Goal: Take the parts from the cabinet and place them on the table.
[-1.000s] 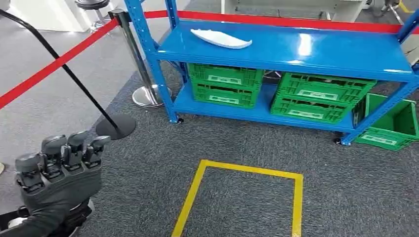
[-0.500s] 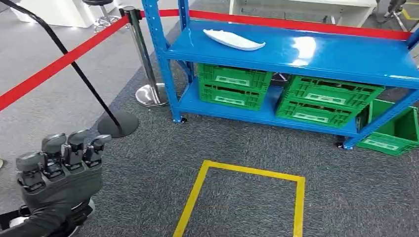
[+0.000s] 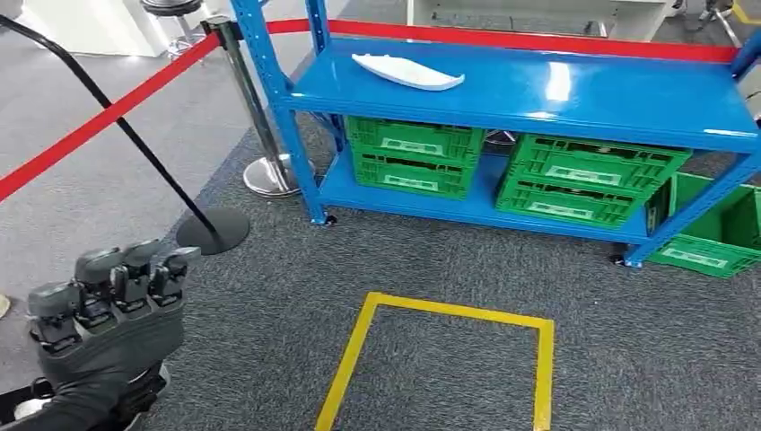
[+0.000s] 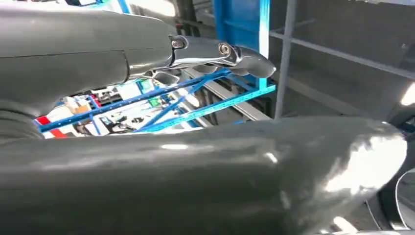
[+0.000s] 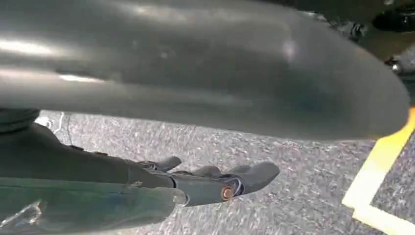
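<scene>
**Operator:** Part location?

**Monitor:** White part point(image 3: 408, 71) lies flat on the top shelf of the blue cabinet point(image 3: 538, 94), near that shelf's left end. You see it well apart from both hands. Green crates point(image 3: 411, 155) sit stacked in two piles on the lower shelf; another green crate point(image 3: 713, 226) stands on the carpet at the cabinet's right end.

**Operator:** Hand status?

**Monitor:** Your left hand point(image 3: 108, 305) is raised at the lower left of the head view, fingers upright and close together, holding nothing. Your right hand point(image 5: 215, 181) hangs over the grey carpet beside the yellow floor marking point(image 3: 449, 359), fingers extended, nothing in its grasp.

**Operator:** Surroundings?

**Monitor:** You have a red barrier belt point(image 3: 99, 121) on a chrome post point(image 3: 260, 135) left of the cabinet.
</scene>
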`<state>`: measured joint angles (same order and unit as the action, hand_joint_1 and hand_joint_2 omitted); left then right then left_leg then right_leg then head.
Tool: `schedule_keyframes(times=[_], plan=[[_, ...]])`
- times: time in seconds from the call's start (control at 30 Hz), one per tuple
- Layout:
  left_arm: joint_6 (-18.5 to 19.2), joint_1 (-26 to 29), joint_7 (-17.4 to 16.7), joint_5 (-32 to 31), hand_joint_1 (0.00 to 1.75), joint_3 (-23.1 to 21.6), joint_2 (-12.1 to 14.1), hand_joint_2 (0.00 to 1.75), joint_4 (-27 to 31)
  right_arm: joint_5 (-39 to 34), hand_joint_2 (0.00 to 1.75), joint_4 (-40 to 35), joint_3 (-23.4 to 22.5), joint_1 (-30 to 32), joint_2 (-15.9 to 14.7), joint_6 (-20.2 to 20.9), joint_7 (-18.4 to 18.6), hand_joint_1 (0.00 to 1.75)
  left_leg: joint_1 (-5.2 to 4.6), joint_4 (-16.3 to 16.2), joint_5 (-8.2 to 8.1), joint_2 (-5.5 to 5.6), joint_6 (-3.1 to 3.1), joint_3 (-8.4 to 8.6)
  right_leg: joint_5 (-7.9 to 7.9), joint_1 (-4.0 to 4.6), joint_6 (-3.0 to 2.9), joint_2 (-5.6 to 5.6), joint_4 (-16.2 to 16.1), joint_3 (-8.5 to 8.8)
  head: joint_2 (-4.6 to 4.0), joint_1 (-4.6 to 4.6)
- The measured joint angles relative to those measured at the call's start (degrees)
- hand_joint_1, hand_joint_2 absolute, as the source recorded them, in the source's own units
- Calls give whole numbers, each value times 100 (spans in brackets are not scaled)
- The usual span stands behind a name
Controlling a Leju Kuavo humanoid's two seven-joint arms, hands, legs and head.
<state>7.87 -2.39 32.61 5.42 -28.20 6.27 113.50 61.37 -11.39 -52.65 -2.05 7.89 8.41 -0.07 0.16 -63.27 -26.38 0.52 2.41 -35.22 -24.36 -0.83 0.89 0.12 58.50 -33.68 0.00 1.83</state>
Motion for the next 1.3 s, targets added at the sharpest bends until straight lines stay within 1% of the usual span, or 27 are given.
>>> schedule_keyframes(times=[0.03, 0.07, 0.17, 0.23, 0.27, 0.33, 0.37, 0.4, 0.43, 0.47, 0.53, 0.57, 0.67, 0.73, 0.77, 0.83, 0.87, 0.9, 0.93, 0.97, 1.03, 1.07, 1.1, 1.17, 1.23, 1.27, 1.3], plan=[[0, -3, 0, 0, 0, 2, 0, 0, 0, 0, 0, 0, 0, 0, -2, 0, 0, 0, 11, 421, 144, -32, 4, 220, -4, 3, 30, 6, 0, 8, 0, 4], [0, -12, 0, 0, 0, 0, -2, 0, 2, 0, 0, 0, 0, -2, -2, -2, 0, 0, 0, 651, 79, -25, -13, 311, -27, 44, 77, 16, 52, -16, 0, 24], [-2, -8, 0, 0, 0, 0, -2, 0, 4, 0, 0, 0, 0, 1, -2, -4, 0, 0, -37, 614, 85, 12, -146, 270, 14, 14, 179, 10, -36, 6, 0, -7], [-2, -14, 2, 0, 0, 0, -9, 0, 18, 0, 0, 0, 0, -5, -2, -4, 0, 0, -1, 652, 125, 9, -219, 291, -74, 7, 237, 9, 65, -43, 0, -15], [-2, -17, 0, 0, 0, 0, -13, 0, 26, 0, 0, 0, 0, -6, -2, -4, 0, 0, -1, 651, 119, 3, -254, 292, -266, 13, 252, 8, 345, -171, 0, -41], [-2, -17, 2, 0, 0, 0, -17, 0, 28, -2, 0, 2, 0, 0, 2, 0, 0, 0, -14, 649, 114, 1, -282, 289, -731, 17, 267, 10, 1375, -650, 0, -52], [-2, -12, 0, 0, 0, 0, -17, 0, 28, -2, 0, 2, 0, 7, 2, -2, 0, 0, -22, 649, 110, 1, -288, 291, -852, 19, 267, 10, 1780, -849, 0, -59], [-2, -13, 0, 0, 0, 0, -17, 0, 28, -2, 0, 2, 0, 9, 2, -2, 2, 0, -25, 648, 106, 4, -293, 297, -824, 19, 261, 10, 1885, -921, 0, -52], [-2, -13, 0, 0, 0, 0, -17, 0, 28, -2, 0, 2, 0, 10, 2, -2, 2, 0, -25, 648, 101, 11, -294, 306, -664, 21, 251, 10, 1709, -846, 0, -59], [-2, -13, 0, 0, 0, 0, -17, 0, 28, -2, 0, 2, 0, 7, 2, -4, 2, 0, -24, 647, 93, 18, -288, 321, -423, 20, 237, 10, 1301, -653, 0, -57], [-2, -14, 0, 0, 0, 0, -24, 0, 30, -2, 0, 0, 0, 1, 0, -4, 2, 0, -18, 643, 61, 29, -240, 370, 44, 13, 219, 10, 161, -66, 0, -59], [-2, -16, 0, 0, 0, 0, -26, 0, 31, -2, 0, 2, 0, -14, 0, -4, 2, 0, -64, 616, 36, 30, -201, 358, -43, 32, 205, 14, 26, 30, 0, -61], [-2, -20, 2, 0, 0, -9, -31, 0, 31, -2, 0, 2, 0, -5, 2, -4, 2, 0, -41, 665, 62, 38, -133, 365, -24, 56, 107, 31, 29, -13, 0, -55], [-2, -23, 2, 0, 0, -9, -33, 0, 35, -2, 0, 0, 0, -2, 2, -4, 2, 0, -34, 601, -5, 26, -59, 353, -2, 18, 31, 22, -6, 1, 0, -52], [-2, -29, 2, 0, 0, -9, -33, 0, 35, -2, 0, 0, -2, -2, -4, -4, 2, 0, -34, 380, -165, 16, -34, 247, -16, 15, -3, 20, -6, 3, 0, -20], [-2, -26, 2, 0, 0, -13, -33, 0, 35, -2, 0, 0, -2, -8, -4, -11, 2, 0, -20, -567, -621, 15, 0, -228, -29, 20, -33, 16, -6, 1, 0, -9], [-2, -24, 2, 0, 0, -15, -33, 0, 35, -2, 0, 0, -2, -7, -4, -11, 2, 0, -20, -1009, -763, 15, 9, -469, -35, 24, -40, 9, -6, 3, 0, -9], [-2, -22, 0, 0, 0, -20, -33, 0, 35, -2, 0, 0, -2, -7, -4, -11, 2, 0, -19, -1241, -767, 15, 18, -629, -44, 24, -39, 6, -6, 11, 0, -11], [-2, -23, 0, 0, 0, -20, -33, 0, 35, -2, 0, 0, -2, -1, -4, -11, 2, 0, -20, -1151, -613, 14, 10, -617, -58, 22, -34, 8, -5, 27, 0, -9], [-2, -23, 0, 0, 0, -24, -33, 0, 35, -2, 0, 0, -2, 2, -2, -11, 4, 0, -18, -821, -360, 12, -7, -476, -71, 21, -23, 8, -5, 50, 0, -9], [0, -29, 0, 2, 0, -28, -33, 0, 35, 0, 0, 0, -2, 1, 0, -9, 7, 0, -17, 161, 135, -11, -37, 10, -102, 13, 12, 20, -5, 107, 0, -6], [2, -36, 2, 2, 0, -31, -33, 0, 35, 0, 0, 0, -2, 0, 0, -9, 6, 0, -25, 526, 170, -57, -48, 183, -126, 39, 50, 25, 1, 119, 0, 7], [4, -39, 0, 2, 0, -35, -42, 0, 35, 0, 0, 0, -2, -2, -2, -9, 7, 0, -25, 612, 121, -34, -95, 220, -155, 57, 89, 35, 15, 102, 0, 7], [4, -39, 2, 11, 0, -35, -44, 0, 35, 0, 0, 0, -2, 5, 0, -9, 7, 0, -38, 640, 105, -17, -174, 203, -95, 46, 181, 26, 29, 149, 0, -4], [11, -41, 2, 13, 0, -35, -46, 0, 35, 0, 0, 0, -2, -5, -2, -7, 7, 0, -18, 651, 95, -4, -239, 291, -157, 31, 228, 19, 65, 125, 0, -11], [15, -54, 2, 13, 0, -35, -50, 0, 35, 0, 0, 0, -2, -13, -2, -9, 7, 0, -19, 651, 77, -6, -272, 325, -250, 30, 241, 19, 263, 58, 0, -28], [17, -56, 2, 15, 0, -35, -55, 0, 35, 0, 0, 0, -2, -18, 0, -9, 7, 0, -21, 650, 58, -10, -299, 349, -435, 34, 245, 20, 641, -136, 0, -46]])
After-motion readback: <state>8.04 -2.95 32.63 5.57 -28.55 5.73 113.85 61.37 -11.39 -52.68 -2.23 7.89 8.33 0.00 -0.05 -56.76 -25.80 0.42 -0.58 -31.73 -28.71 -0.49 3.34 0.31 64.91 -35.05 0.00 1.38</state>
